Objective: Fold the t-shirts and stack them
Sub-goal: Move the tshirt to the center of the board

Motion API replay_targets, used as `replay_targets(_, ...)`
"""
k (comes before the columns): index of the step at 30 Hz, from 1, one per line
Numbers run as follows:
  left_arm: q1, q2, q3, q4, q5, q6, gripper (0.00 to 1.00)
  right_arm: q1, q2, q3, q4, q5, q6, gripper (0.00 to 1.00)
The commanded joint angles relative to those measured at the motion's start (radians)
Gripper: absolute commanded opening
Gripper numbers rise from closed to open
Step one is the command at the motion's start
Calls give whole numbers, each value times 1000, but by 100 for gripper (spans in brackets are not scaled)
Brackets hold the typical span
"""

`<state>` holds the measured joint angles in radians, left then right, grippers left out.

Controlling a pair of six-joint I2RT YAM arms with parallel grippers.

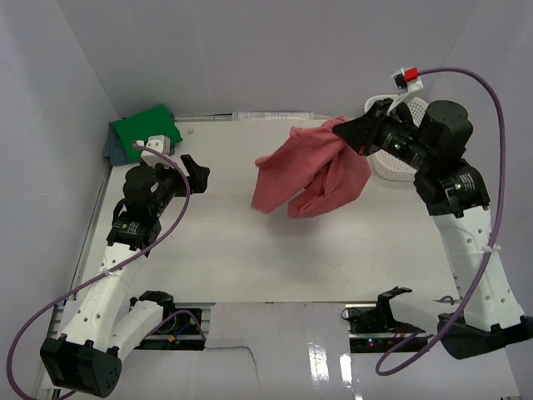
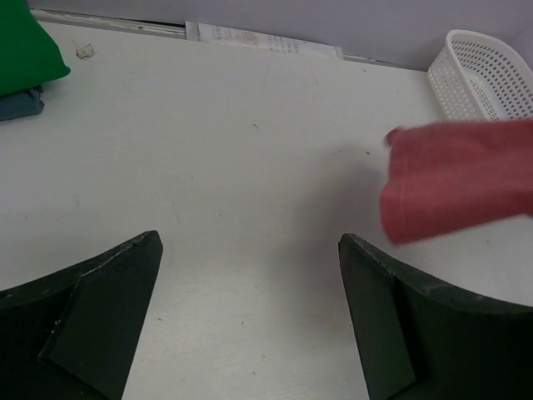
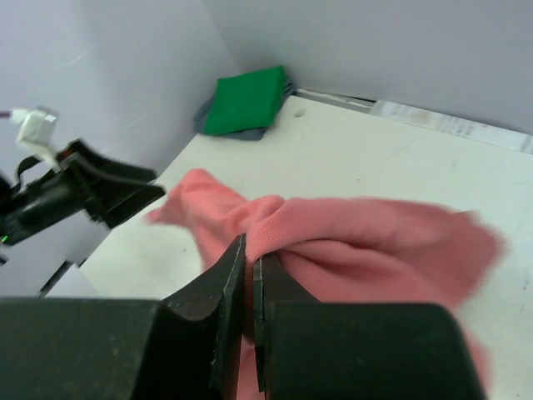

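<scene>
Brick-red cloth is pinched between the jaws of the right gripper (image 3: 248,250), which are closed down to a sliver on a bunched fold of the red t-shirt (image 3: 366,242). From that pinch the shirt hangs loose and crumpled, spreading down and toward the middle of the table (image 1: 250,250). Its upper part is lifted clear, though I cannot tell whether its lowest edge touches the surface. Just beside and behind this gripper, at the far right of the table, stands the white basket (image 1: 390,169). On the other side, the left gripper (image 2: 250,242) has its jaws spread wide, holding and touching nothing, and is poised over bare tabletop, well apart from the red t-shirt. Beyond it, in the far left corner against the wall, the green t-shirt (image 1: 143,132) lies folded on top of the blue-grey t-shirt (image 2: 18,104), whose edge peeks out beneath it.
</scene>
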<state>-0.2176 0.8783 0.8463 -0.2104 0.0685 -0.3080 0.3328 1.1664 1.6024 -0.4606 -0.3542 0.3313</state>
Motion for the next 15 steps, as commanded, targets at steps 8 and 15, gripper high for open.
replay_targets(8,4,-12,19,-1,8,7,98,-6,-97,-395,2,-103,-46,47)
replay_targets(15,3,-9,16,-3,1,12,98,24,-51,-530,-13,104,-122,82)
